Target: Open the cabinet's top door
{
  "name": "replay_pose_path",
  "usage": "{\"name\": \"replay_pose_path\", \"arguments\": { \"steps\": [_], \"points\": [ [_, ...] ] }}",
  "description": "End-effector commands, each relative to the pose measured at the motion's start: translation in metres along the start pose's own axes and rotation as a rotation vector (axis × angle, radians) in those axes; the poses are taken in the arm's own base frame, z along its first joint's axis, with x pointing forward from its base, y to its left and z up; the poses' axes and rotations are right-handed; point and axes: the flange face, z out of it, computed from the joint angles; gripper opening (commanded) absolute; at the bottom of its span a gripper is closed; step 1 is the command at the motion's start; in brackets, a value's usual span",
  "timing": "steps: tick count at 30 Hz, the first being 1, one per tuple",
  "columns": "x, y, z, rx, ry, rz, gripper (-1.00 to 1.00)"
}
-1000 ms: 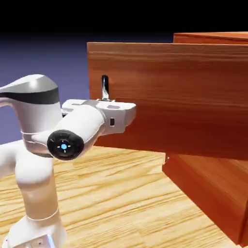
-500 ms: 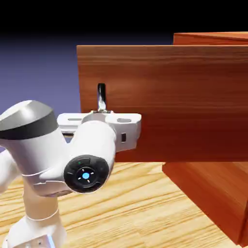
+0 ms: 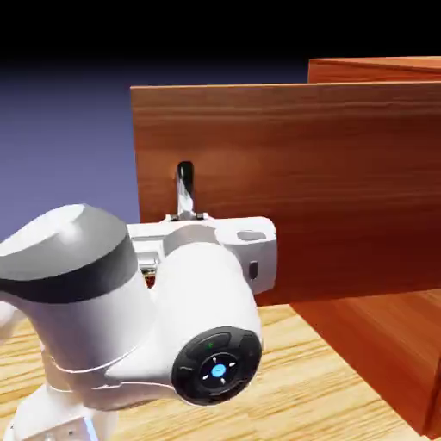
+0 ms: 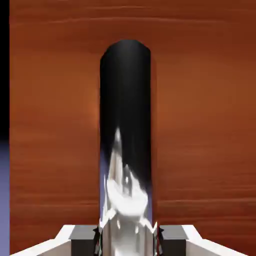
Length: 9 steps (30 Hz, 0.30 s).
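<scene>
Pincer (image 4: 128,242) of our arm is clenched on the handle (image 4: 125,115) of the top door, with one grey fingertip on each side of the bar, as we see in the hand view. The handle is upright, black in its upper part and shiny silver in its lower part, and it shows bright white reflections near the fingertips. The pincer has it by the lower part, so the upper part stands free above the grip.

In the exterior view, we see the top door (image 3: 344,172) standing open, swung out from the cabinet (image 3: 379,353). It is a wide reddish-brown wood panel, and it reaches from the exterior view's right edge toward the left. The handle sits near the free edge of this door, just above the white hand. Behind the door, the cabinet is at the exterior view's right, and we can see a part of its top and a part of its lower body below the door.

Our white arm (image 3: 77,301) comes from the lower left and bends in front of the door, covering a piece of its lower edge. Under all this we see the counter (image 3: 301,405), of pale yellow wood with grain.
</scene>
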Motion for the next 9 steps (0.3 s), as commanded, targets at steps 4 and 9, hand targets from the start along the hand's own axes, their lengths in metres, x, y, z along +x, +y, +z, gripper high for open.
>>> {"name": "replay_pose_path", "arguments": {
  "steps": [4, 9],
  "points": [
    [0.008, 0.008, -0.031, 0.047, -0.047, 0.0, -1.0],
    [0.019, 0.018, -0.065, 0.102, -0.103, 0.001, -1.0]
  ]
}}
